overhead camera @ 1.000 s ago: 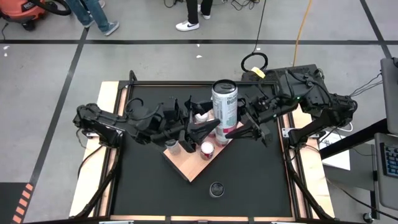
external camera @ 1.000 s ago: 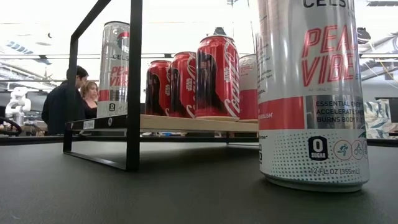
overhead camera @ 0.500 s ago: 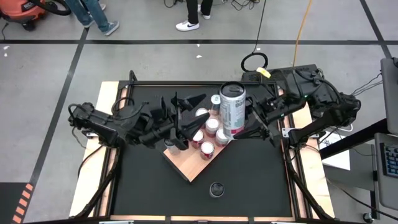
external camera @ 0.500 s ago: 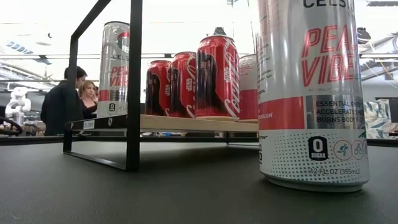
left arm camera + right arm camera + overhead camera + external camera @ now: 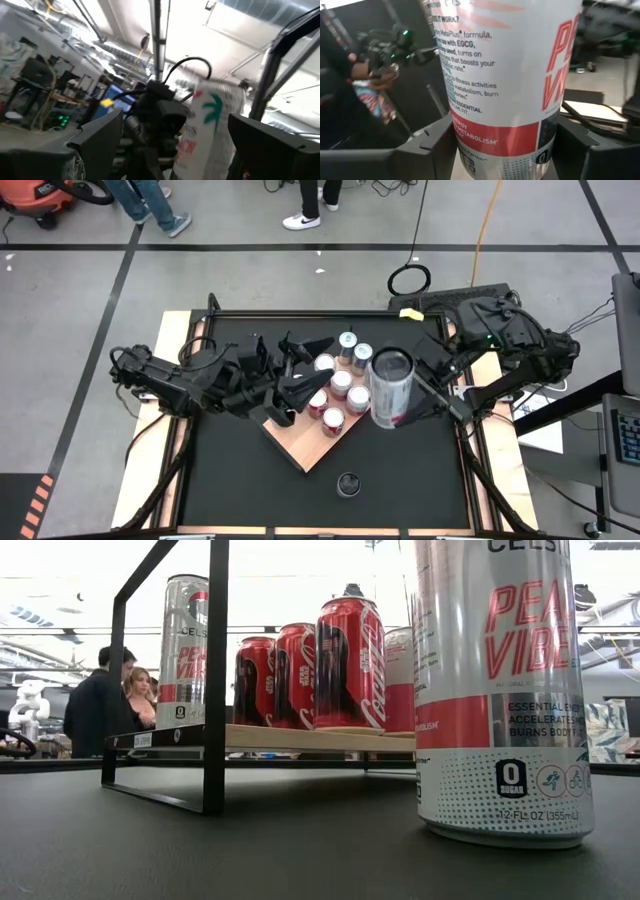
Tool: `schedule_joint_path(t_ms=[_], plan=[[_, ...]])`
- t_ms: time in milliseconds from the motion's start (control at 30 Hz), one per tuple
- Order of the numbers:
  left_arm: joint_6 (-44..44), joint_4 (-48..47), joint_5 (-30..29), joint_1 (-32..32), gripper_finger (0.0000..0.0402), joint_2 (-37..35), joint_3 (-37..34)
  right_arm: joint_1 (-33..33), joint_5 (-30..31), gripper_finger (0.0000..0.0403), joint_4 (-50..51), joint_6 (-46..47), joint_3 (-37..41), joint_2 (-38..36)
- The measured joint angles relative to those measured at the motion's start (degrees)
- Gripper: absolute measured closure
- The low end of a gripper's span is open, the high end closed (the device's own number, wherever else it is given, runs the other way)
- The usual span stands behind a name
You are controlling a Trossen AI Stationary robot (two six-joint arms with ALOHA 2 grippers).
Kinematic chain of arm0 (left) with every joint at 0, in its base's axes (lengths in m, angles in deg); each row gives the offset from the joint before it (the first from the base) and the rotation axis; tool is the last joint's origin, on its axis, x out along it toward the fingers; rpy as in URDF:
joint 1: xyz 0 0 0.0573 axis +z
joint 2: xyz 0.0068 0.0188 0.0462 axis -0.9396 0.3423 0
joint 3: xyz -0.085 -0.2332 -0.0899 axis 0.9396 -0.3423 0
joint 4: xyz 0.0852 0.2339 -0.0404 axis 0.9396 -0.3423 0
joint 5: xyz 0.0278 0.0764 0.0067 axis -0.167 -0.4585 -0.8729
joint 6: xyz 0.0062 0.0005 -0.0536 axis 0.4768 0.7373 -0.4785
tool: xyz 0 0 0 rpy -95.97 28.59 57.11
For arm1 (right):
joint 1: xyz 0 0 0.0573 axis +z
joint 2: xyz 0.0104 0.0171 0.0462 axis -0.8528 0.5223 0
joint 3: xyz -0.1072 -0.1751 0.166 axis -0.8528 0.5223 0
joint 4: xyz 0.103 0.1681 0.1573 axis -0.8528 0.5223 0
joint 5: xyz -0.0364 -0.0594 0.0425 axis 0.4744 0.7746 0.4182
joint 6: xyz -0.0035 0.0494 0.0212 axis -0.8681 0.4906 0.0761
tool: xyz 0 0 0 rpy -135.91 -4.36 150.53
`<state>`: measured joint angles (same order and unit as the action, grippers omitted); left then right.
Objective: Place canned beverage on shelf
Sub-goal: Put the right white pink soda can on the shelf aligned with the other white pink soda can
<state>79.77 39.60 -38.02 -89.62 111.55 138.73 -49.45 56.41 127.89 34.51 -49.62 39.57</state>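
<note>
The left gripper point(image 5: 305, 380) hangs over the shelf's left side with its jaws spread wide and nothing between them; the arm hides part of the shelf point(image 5: 300, 445), a light-brown board lying cornerwise on the black surface point(image 5: 230, 480), one corner toward the near edge. Several short red cans point(image 5: 340, 385) stand upright in a cluster on the shelf's far part, some half covered by the left gripper. To their right, the right gripper point(image 5: 415, 390) has its jaws closed on a tall silver-and-red can point(image 5: 390, 388), held above the surface just off the shelf's right edge, its long axis near upright and its top toward the overhead camera; the base is hidden. In the right wrist view the label fills the middle of the frame, cutting off both ends. A lone can point(image 5: 348, 483) stands upright near the surface's near edge.
</note>
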Motion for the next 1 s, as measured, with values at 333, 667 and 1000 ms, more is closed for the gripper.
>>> schedule_joint_path(t_ms=[333,667,1000], plan=[[-0.08,0.66,1.44,0.00,0.0037,0.02,0.00,-0.75,-7.48,0.0179,0.02,-2.20,0.00,2.01],[6.51,-0.02,-4.94,-1.62,0.0037,0.02,0.00,-2.75,-0.64,0.0178,0.35,0.78,0.00,2.69],[16.41,0.52,-22.62,-3.80,0.0037,0.02,0.00,-2.49,26.72,0.0177,5.49,3.04,0.00,2.72]])
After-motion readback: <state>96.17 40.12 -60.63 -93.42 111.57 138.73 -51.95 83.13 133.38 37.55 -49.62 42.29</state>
